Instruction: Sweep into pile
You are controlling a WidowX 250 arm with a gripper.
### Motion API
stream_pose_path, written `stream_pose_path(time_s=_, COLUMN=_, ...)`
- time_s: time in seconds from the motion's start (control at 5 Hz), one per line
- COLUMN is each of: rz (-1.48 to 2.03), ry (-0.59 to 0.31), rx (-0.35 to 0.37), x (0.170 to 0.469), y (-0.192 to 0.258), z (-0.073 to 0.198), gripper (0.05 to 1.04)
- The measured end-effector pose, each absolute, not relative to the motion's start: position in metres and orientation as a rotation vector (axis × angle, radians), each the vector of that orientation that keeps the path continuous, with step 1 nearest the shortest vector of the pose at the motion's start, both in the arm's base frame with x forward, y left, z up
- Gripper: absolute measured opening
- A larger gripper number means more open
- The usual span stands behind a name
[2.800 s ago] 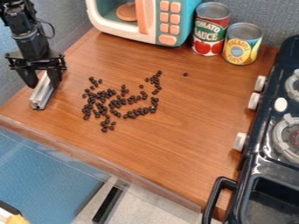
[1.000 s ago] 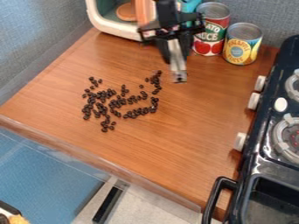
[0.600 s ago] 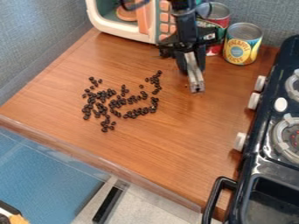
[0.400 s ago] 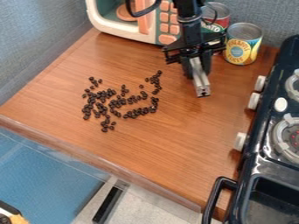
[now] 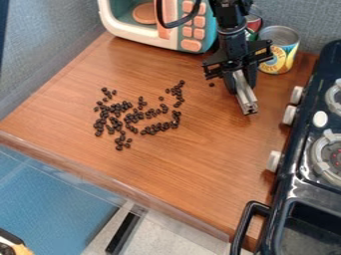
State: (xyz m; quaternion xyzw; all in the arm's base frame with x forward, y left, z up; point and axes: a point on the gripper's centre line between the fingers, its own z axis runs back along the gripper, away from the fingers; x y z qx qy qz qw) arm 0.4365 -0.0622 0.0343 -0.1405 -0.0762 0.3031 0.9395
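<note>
Hand [image 5: 242, 84] closed around metal bar [image 5: 246, 98], fingers parted just its width. Dark beans [image 5: 135, 118] scattered across bench [image 5: 180, 167]; bar well apart from main cluster.

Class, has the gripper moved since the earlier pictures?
Yes: the gripper has moved rightward across the view, from the left side of the counter to nearer the stove.

Red can [image 5: 254, 23], left of yellow can [image 5: 287, 54], mostly hidden behind arm [image 5: 231, 29]. Yellow can partly hidden by gripper [image 5: 244, 89]. Metal bar [image 5: 246, 101], in front of yellow can: upper end hidden. Stove [image 5: 299, 187], right of yellow can, cut off.
</note>
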Motion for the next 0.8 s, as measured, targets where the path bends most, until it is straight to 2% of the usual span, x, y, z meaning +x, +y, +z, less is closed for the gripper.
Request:
stream_pose_path(time_s=0.2, rz=0.640, ry=-0.157, rx=-0.281, x=0.438, y=-0.062, z=0.023, gripper=0.371)
stream_pose_path(time_s=0.8, rz=0.687, ry=-0.156, rx=-0.282, x=0.417, y=-0.036, z=0.014, gripper=0.372)
